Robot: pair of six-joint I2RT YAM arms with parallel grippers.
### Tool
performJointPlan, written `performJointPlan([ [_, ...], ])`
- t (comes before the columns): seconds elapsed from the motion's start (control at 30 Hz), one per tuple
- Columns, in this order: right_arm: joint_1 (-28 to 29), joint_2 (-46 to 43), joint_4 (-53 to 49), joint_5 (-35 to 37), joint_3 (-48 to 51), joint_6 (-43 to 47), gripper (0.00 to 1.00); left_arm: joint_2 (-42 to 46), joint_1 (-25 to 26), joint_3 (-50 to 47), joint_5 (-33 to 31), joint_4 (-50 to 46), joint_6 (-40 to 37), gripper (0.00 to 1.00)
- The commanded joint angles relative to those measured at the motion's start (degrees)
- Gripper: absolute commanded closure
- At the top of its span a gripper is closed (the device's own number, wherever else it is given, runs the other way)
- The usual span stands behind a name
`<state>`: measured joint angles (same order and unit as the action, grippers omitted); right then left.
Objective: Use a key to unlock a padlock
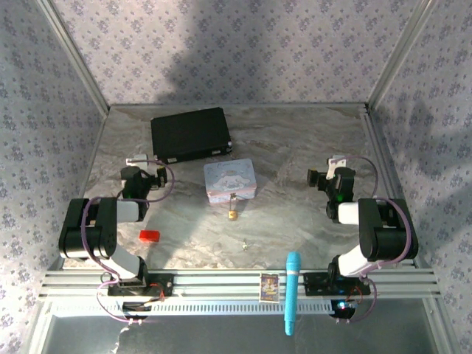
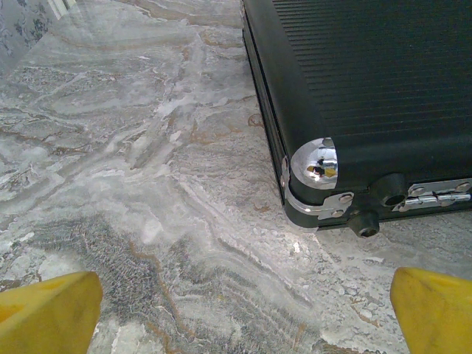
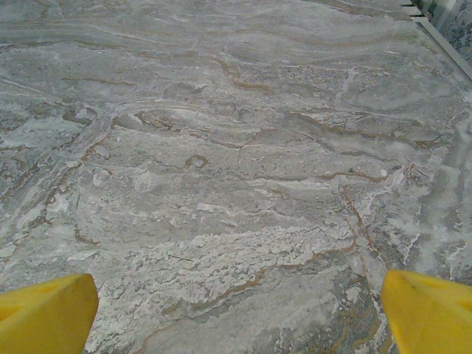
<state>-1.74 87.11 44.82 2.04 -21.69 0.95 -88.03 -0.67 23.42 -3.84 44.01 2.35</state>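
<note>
The tiny brass padlock hangs from the front clasp of a pastel cartoon tin at the table's middle. A tiny silvery key lies flat nearer the front, a short way right of the padlock. My left gripper is folded back at the left, well away from both. In its wrist view the left gripper is open, yellow fingertips wide over bare marble. My right gripper sits at the right. It is also open, with nothing between its fingertips.
A black case lies at the back left, its metal corner just ahead of the left gripper. A small red block rests by the left arm. A blue tool and a small card lie on the front rail.
</note>
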Motion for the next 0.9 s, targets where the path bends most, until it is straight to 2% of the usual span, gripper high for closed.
performJointPlan([
  [0.0, -0.3, -0.1, -0.3, -0.7, -1.1, 0.8, 0.01, 0.1, -0.3, 0.3, 1.2, 2.5, -0.5, 0.00],
  [0.23, -0.4, -1.5, -2.7, -0.8, -2.1, 0.5, 0.01, 1.7, -0.4, 1.4, 1.1, -0.4, -0.3, 0.00],
  [0.4, -0.2, -6.5, -10.2, -0.3, -4.0, 0.6, 0.01, 11.8, -0.3, 3.7, 1.6, -12.3, -0.4, 0.00],
  [0.47, 0.0, -8.3, -12.4, -0.1, -4.6, 0.8, 0.01, 15.0, -0.4, 3.7, 0.1, -13.5, 1.6, 0.00],
  [0.57, 0.3, -11.9, -16.6, 0.8, -5.5, 0.1, 0.01, 18.4, -0.4, 3.9, 1.8, -14.2, 4.0, 0.00],
  [0.67, 0.0, -17.6, -22.1, -0.6, -6.7, -2.4, 0.01, 21.2, -0.5, 6.9, 2.5, -19.9, 11.1, 0.00],
  [0.77, -0.4, -23.3, -30.9, -1.0, -9.4, -9.0, 0.01, 23.9, -0.4, 10.4, 1.6, -29.4, 25.2, 0.00],
  [0.87, -0.8, -25.9, -42.8, -1.3, -14.3, -14.9, 0.01, 25.4, -0.5, 10.9, 8.3, -32.1, 33.4, 0.00],
])
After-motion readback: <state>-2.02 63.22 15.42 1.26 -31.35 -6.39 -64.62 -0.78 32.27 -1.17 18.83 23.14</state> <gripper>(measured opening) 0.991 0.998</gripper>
